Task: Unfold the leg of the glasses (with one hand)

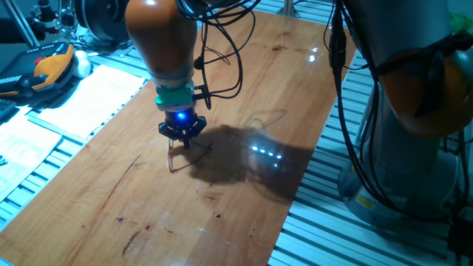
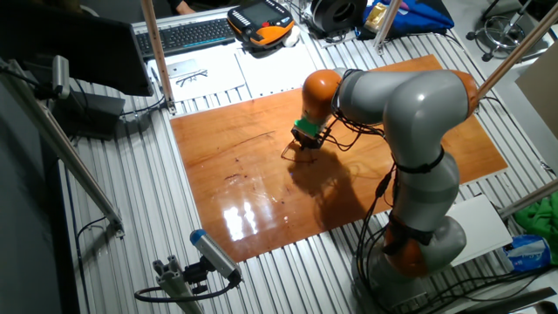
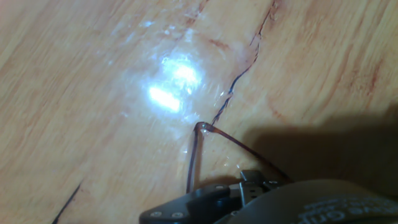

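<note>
Contact looked made or all but made in the hand view: the small black two-finger gripper (image 3: 249, 186) sat low over the glossy wooden worktop (image 3: 93, 74), and the thin reddish-brown wire-frame glasses (image 3: 198, 149) showed as two slim wires meeting at a bend just ahead of it. Both wires ran back under the gripper body, so whether the fingers stood apart or were clamped on a wire could not be told. From one fixed view the gripper (image 1: 181, 131), with its blue light and teal ring under the thick orange arm (image 1: 159, 33), stood over the glasses (image 1: 177, 157), which lay near the middle of the worktop (image 1: 111, 214), half in the arm's shadow. The other fixed view showed the same, too small for detail. The step in hand seemed to be engaging one leg; the next move probably called for a gentle sweep outward about the hinge, without dragging the light frame along.
</note>
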`<control>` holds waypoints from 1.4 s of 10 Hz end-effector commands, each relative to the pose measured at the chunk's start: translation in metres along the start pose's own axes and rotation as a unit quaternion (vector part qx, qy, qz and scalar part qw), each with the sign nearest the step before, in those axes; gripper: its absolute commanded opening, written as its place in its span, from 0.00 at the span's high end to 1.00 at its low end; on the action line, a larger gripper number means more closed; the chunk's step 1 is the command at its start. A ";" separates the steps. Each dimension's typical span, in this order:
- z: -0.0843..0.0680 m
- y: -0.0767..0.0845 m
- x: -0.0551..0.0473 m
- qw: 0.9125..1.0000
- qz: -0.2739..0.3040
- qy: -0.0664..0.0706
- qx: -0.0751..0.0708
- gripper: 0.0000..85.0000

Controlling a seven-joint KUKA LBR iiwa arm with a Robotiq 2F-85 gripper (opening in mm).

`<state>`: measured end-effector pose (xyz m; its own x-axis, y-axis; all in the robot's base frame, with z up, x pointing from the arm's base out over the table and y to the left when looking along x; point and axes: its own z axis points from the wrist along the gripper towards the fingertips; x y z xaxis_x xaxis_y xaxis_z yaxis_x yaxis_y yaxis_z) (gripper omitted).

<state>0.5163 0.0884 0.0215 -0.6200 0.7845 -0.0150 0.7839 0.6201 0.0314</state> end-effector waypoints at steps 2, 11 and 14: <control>0.002 -0.001 -0.001 1.000 0.000 0.000 -0.003 1.00; 0.001 -0.004 -0.023 1.000 -0.014 -0.002 -0.003 1.00; -0.008 -0.002 -0.029 0.999 -0.039 0.002 0.014 1.00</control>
<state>0.5326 0.0640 0.0303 -0.6793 0.7338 -0.0109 0.7339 0.6793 0.0017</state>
